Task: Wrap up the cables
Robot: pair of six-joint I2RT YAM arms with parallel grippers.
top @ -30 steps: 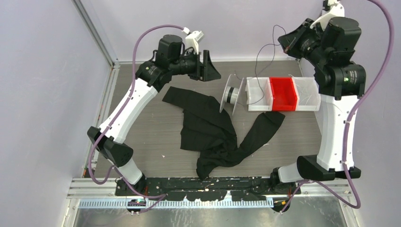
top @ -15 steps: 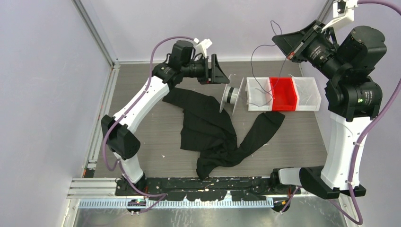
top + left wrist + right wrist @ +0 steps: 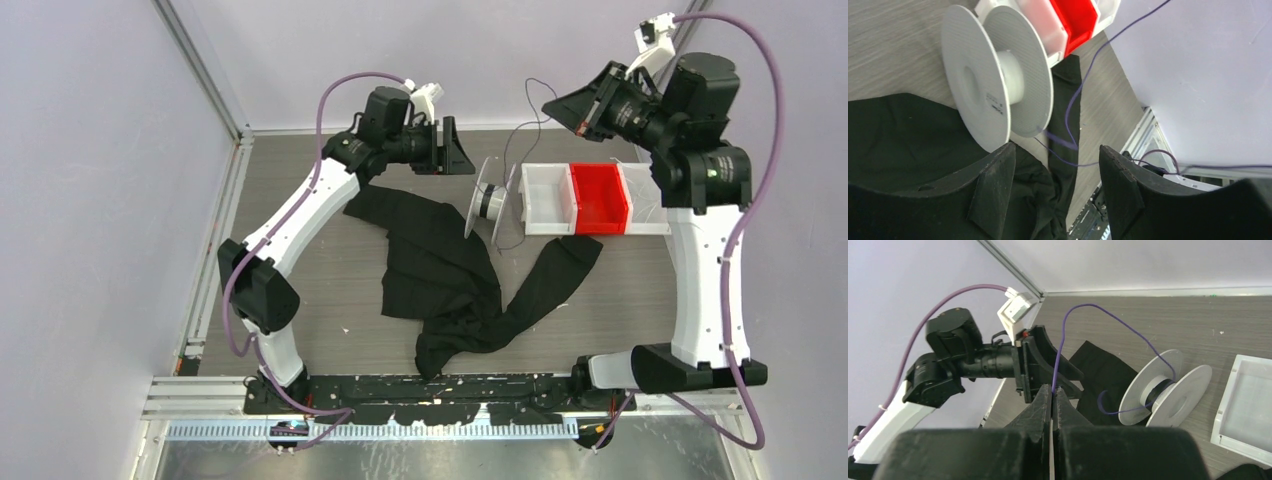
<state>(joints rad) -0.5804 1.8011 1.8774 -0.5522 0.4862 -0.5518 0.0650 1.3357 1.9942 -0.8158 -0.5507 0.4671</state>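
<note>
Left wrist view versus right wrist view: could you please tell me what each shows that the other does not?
Only the left wrist view shows the red bin and the empty gap between the open fingers of the left gripper. Only the right wrist view shows the right gripper shut on the cable, and the left arm seen from outside. Both show the white spool, the cable running to it, and the black cloth.

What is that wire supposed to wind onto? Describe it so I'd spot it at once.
Find the black cloth in the middle, then the row of bins with the red bin to its right. At that row's left end stands the spool on its edge: two white discs on a short hub, the only round thing there, with a thin purple cable trailing from it.
</note>
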